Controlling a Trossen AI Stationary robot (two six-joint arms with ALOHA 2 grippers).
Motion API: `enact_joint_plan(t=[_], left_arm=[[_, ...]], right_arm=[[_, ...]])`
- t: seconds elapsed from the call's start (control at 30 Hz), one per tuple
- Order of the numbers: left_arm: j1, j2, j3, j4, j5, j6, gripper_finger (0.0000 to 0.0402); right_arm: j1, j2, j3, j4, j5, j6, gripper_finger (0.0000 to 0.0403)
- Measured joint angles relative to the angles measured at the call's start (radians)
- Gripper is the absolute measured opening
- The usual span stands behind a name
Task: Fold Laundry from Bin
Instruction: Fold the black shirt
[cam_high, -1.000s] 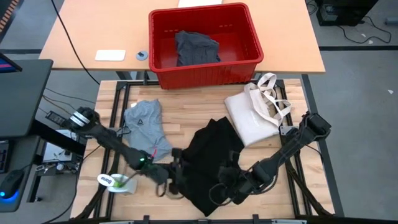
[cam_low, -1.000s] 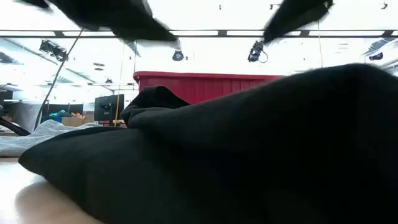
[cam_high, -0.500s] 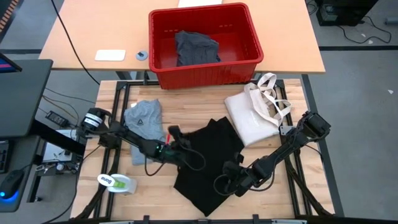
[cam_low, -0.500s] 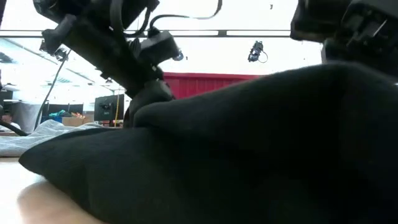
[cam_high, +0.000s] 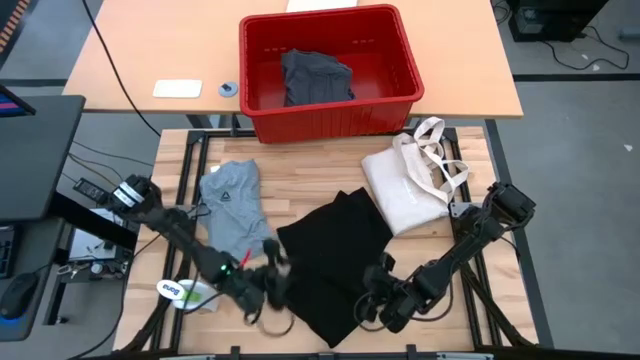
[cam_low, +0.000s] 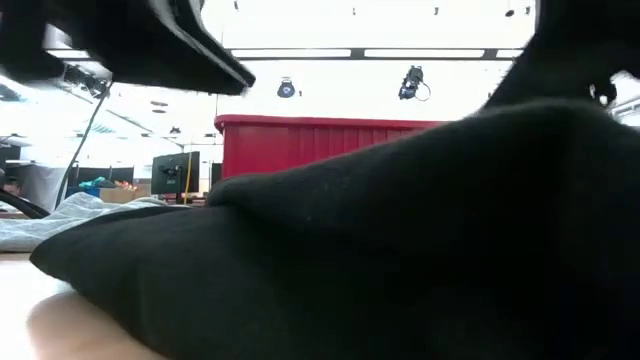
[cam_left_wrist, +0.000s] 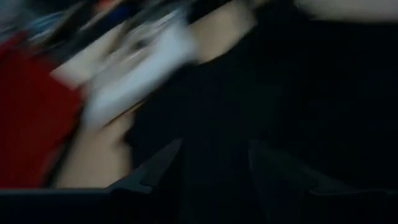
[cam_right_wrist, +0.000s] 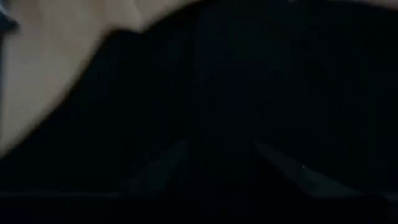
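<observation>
Black garment (cam_high: 335, 255) between left gripper (cam_high: 272, 283) and right gripper (cam_high: 383, 300) — both at its near edge

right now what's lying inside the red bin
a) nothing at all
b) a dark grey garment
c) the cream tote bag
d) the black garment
b: in the high view a dark grey garment lies crumpled inside the red bin, while the cream tote bag and the black garment both lie out on the wooden table.
</observation>
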Motion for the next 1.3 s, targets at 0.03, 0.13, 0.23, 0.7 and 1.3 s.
enact_joint_plan(t=[0.03,0.13,0.23,0.7,1.3], left_arm=[[-0.016,0.001,0.000,0.029,0.063,0.019,0.0183],[-0.033,0.007,0.000,0.056,0.291,0.036,0.0183],[-0.034,0.007,0.000,0.032,0.469,0.032,0.0183],[0.018,0.028,-0.001,-0.208,0.574,-0.525,0.0183],[0.028,0.132,0.000,-0.042,0.629,-0.324,0.0020]], right_arm=[[0.007,0.000,0.015,0.001,0.021,-0.019,0.0178],[0.028,0.000,0.045,0.044,0.054,-0.129,0.0176],[0.052,0.000,0.057,0.103,0.110,-0.215,0.0174],[0.028,0.000,-0.020,0.117,0.039,-0.142,0.0173],[-0.009,0.011,-0.047,0.128,-0.086,-0.176,0.0173]])
